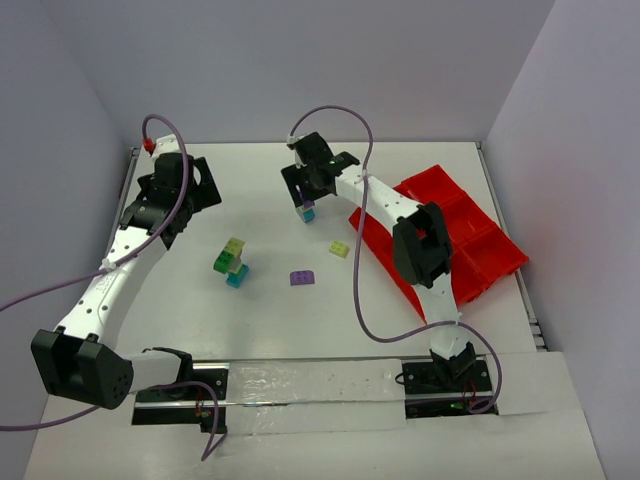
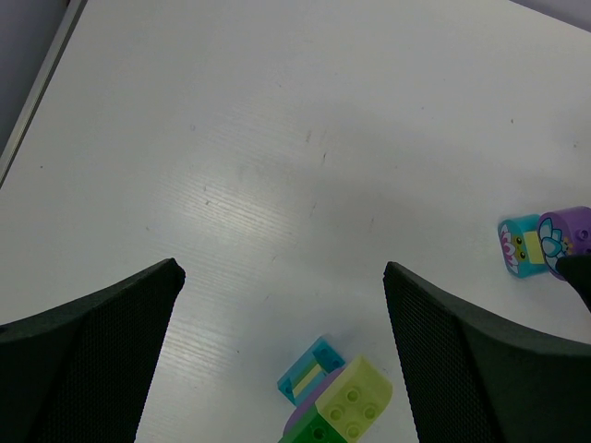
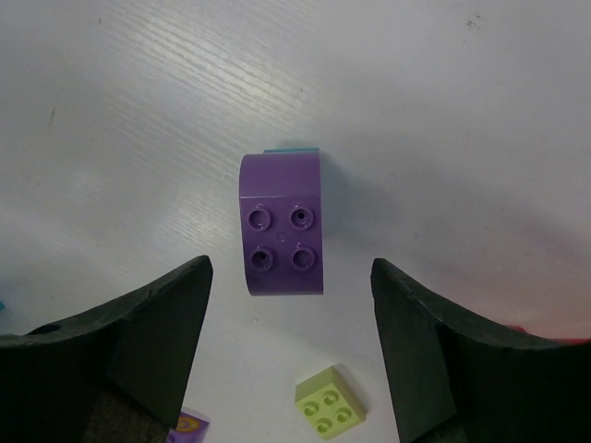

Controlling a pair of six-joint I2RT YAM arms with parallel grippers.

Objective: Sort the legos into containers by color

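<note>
Sitting at the centre of the right wrist view, the purple brick [image 3: 282, 226] stands studs-up on a teal brick [image 3: 291, 148], of which only a sliver shows at its upper edge. The right claw [image 3: 291, 268] hangs over it, released, one finger on either side with bare desk [image 3: 443, 111] in both gaps. The gap on the left of the frame looks narrower, so that finger would likely touch first and could shove or twist the brick rather than pinch it. The bigger risk is colour: a grasp on the purple piece may carry the teal one along, putting two colours in one compartment, or the teal one may drop off on the way. A pale yellow brick [image 3: 330, 401] lies near, at the bottom of the frame, and could be nudged.

The top view adds the red tray [image 1: 490, 255] at the right, partly under the right arm, plus a yellow, green and teal stack [image 1: 232, 262] left of centre. The left claw [image 2: 282, 268] is also released, holding nothing. Its camera shows the purple-and-teal pair from the side at the right edge, confirming two pieces.
</note>
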